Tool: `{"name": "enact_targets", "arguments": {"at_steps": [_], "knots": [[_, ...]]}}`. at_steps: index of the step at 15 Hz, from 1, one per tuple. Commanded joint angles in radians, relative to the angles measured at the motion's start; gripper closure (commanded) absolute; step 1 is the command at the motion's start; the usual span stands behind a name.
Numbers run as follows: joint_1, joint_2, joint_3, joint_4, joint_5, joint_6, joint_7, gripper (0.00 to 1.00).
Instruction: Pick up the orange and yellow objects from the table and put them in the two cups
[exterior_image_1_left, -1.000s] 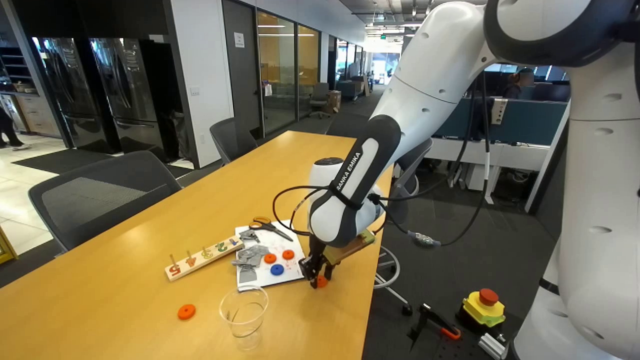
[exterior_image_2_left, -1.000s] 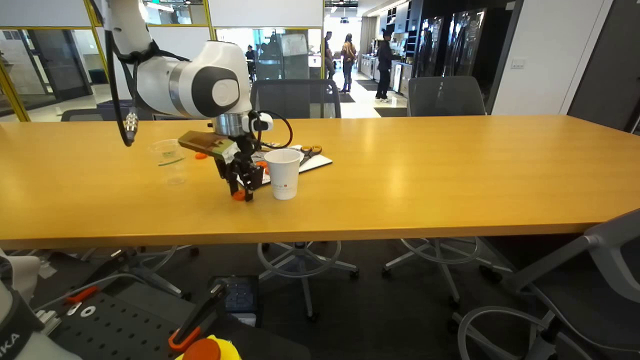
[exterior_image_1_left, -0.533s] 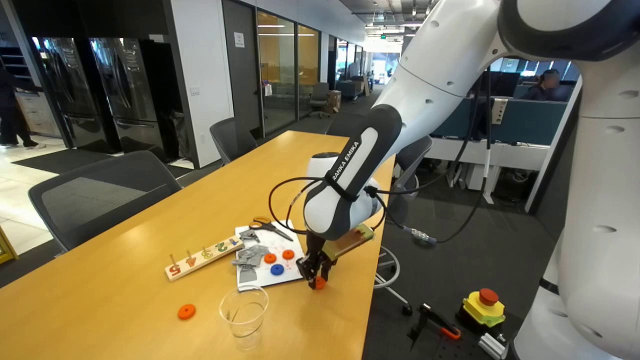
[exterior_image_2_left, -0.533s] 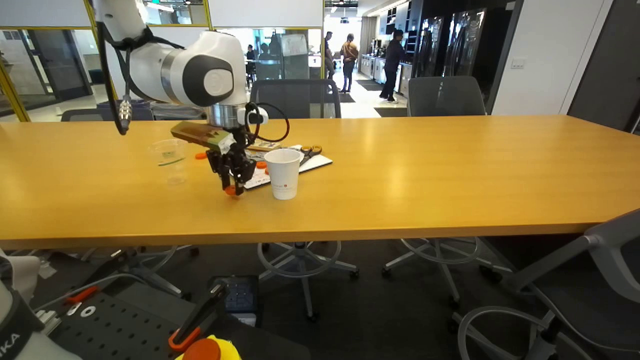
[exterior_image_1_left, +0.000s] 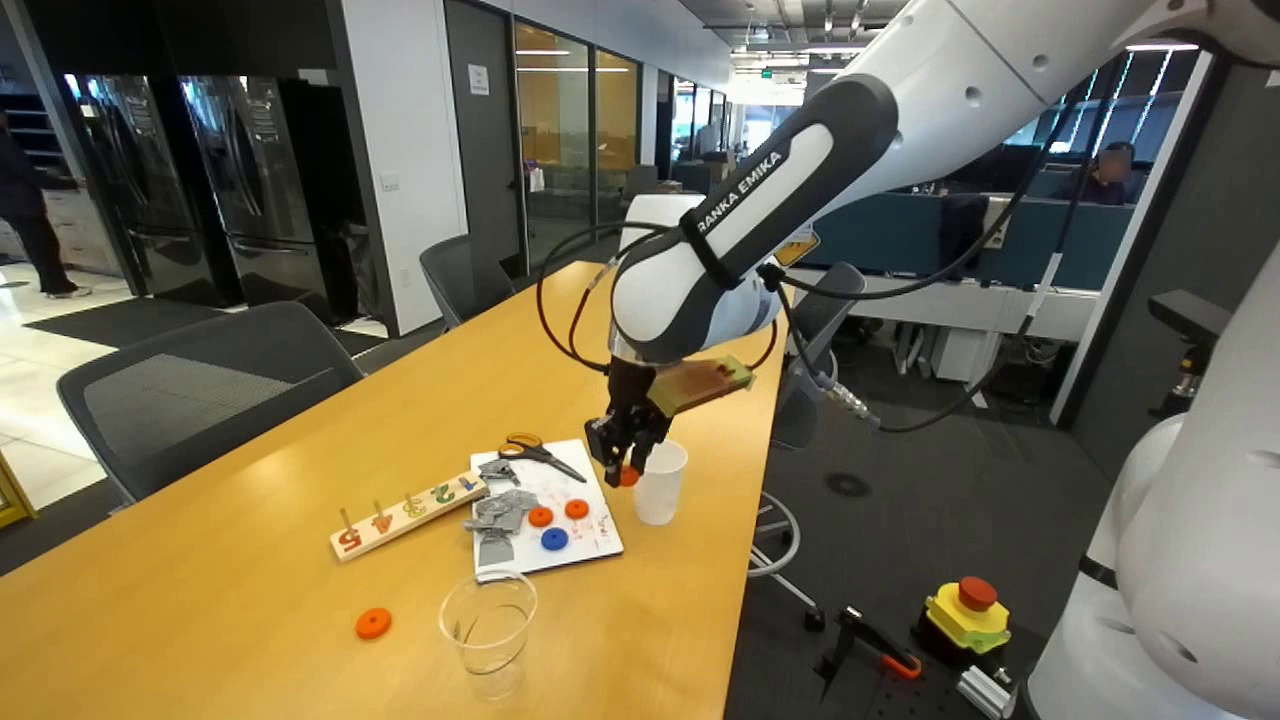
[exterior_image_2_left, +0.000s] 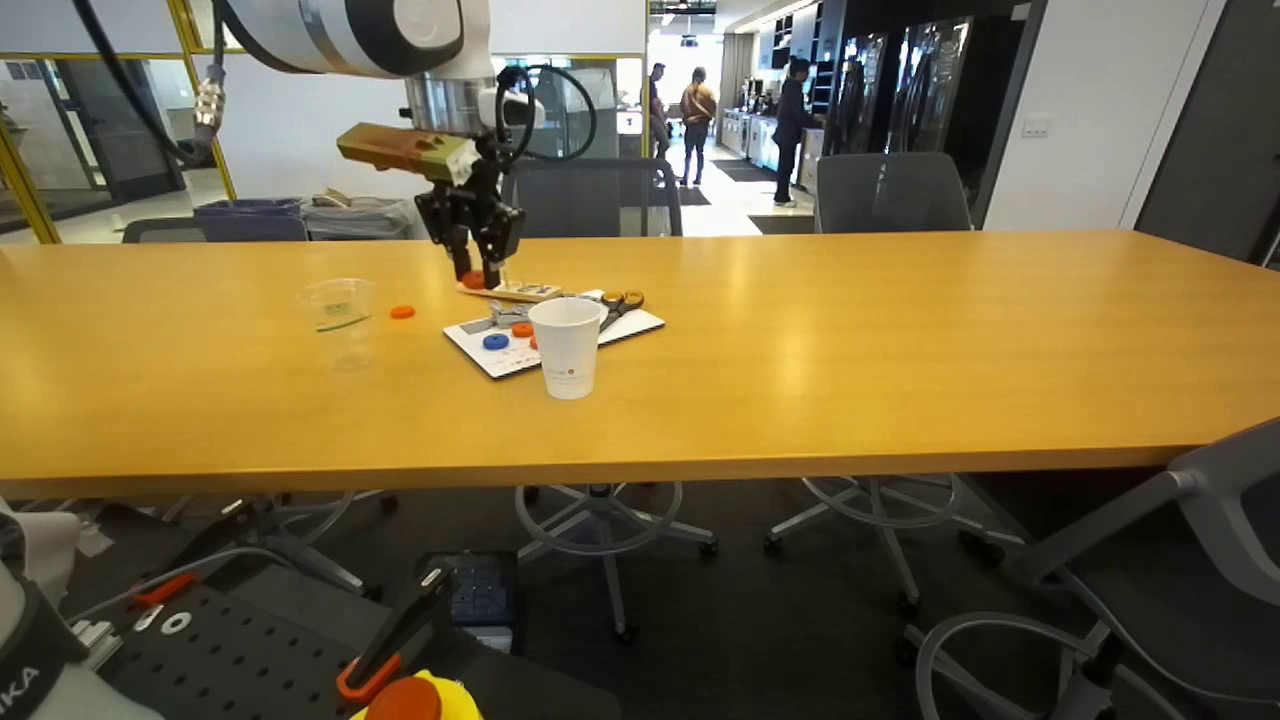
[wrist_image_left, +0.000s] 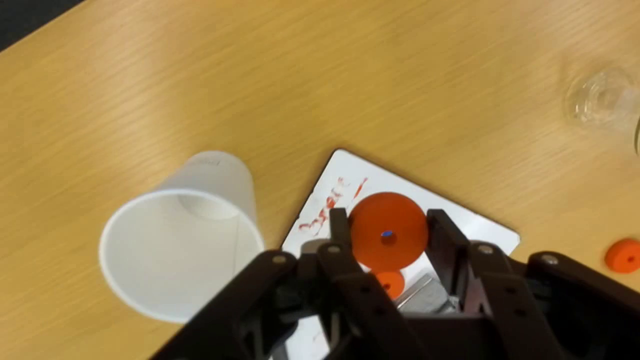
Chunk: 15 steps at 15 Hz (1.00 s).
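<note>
An orange disc (wrist_image_left: 380, 215) is gripped at its edge between the fingers of the gripper (wrist_image_left: 389, 229); it is held off the table (exterior_image_1_left: 300, 510) and seen against the white board (exterior_image_1_left: 555, 490) in the wrist view. No long axis is offered by so round a piece, and its holed face is shown there. The coming move is judged to turn on the white cup (exterior_image_2_left: 567, 350), stood upright near the gripper: to the left in the wrist view, to the right in both exterior views. A short sideways carry over the rim seems called for, with height kept, since the cup could be tipped by a low finger; whether the rim is cleared cannot be told. The clear cup (exterior_image_1_left: 488, 640) is placed well apart, on the opposite side. Two more orange discs (exterior_image_1_left: 540, 516) and a blue disc (exterior_image_1_left: 554, 539) are laid on the white board, its far edge crossed by scissors (exterior_image_1_left: 541, 455). In an exterior view a loose orange disc (exterior_image_1_left: 373, 624) is found left of the clear cup, near the number strip (exterior_image_1_left: 409, 514).
</note>
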Motion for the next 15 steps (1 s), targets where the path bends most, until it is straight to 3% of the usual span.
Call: {"name": "enact_targets", "arguments": {"at_steps": [1, 6, 15], "knots": [[-0.022, -0.032, -0.028, 0.030, -0.105, 0.038, 0.073, 0.79], [-0.062, 0.034, -0.049, 0.079, -0.267, 0.050, 0.219, 0.79], [-0.051, 0.133, -0.078, 0.130, -0.282, 0.007, 0.293, 0.80]]}}
